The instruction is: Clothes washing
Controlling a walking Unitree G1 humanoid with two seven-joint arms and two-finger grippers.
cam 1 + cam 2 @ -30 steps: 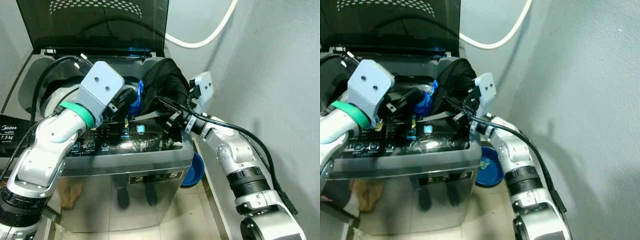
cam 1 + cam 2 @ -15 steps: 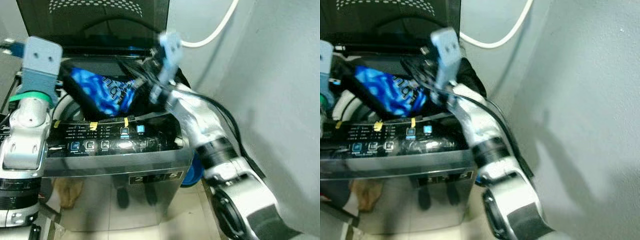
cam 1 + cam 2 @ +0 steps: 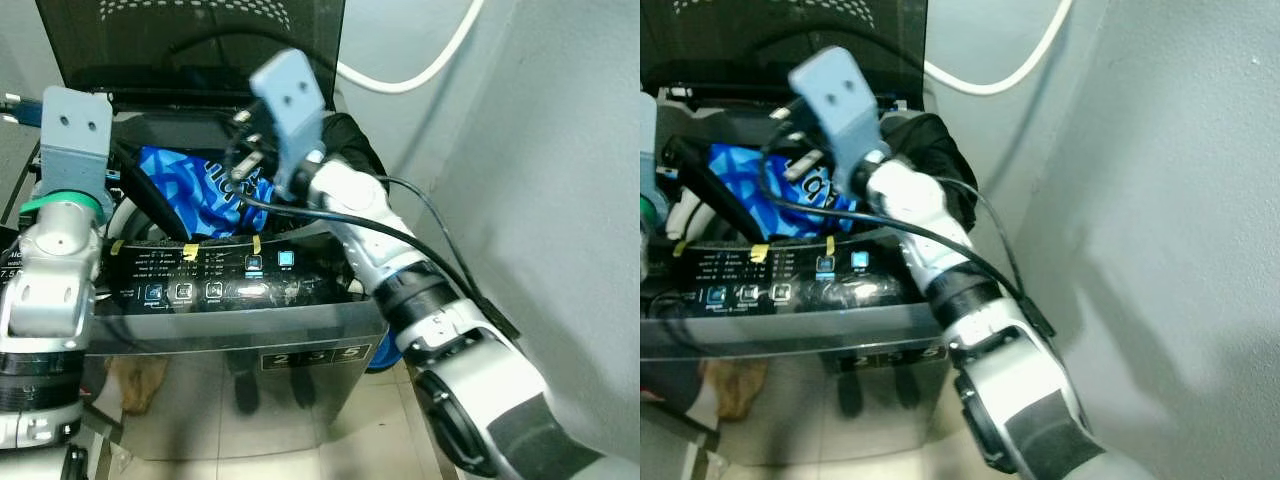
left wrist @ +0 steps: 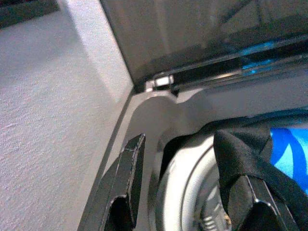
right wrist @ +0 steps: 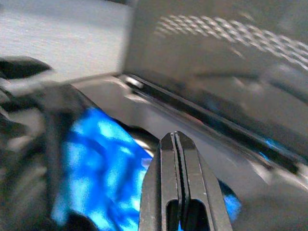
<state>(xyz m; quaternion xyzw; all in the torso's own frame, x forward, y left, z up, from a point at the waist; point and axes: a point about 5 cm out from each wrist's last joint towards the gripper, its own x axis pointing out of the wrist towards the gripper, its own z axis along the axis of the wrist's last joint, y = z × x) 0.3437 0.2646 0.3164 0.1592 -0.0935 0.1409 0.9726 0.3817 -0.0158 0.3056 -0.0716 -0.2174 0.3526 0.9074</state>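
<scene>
Your right gripper (image 5: 175,144) hangs pinched together, empty, above the blue-patterned black garment (image 3: 205,190) draped across the washing machine (image 3: 250,330) tub opening. Your left gripper (image 4: 192,192) gapes wide, one finger (image 4: 255,197) under the black fabric.

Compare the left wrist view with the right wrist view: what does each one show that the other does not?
Left wrist view: the open left gripper, black cloth draped on one finger, the drum's rim, a white wall. Right wrist view: the right gripper pressed shut, holding nothing. Both: the blue-and-black garment in the washing machine, under its raised lid.
</scene>
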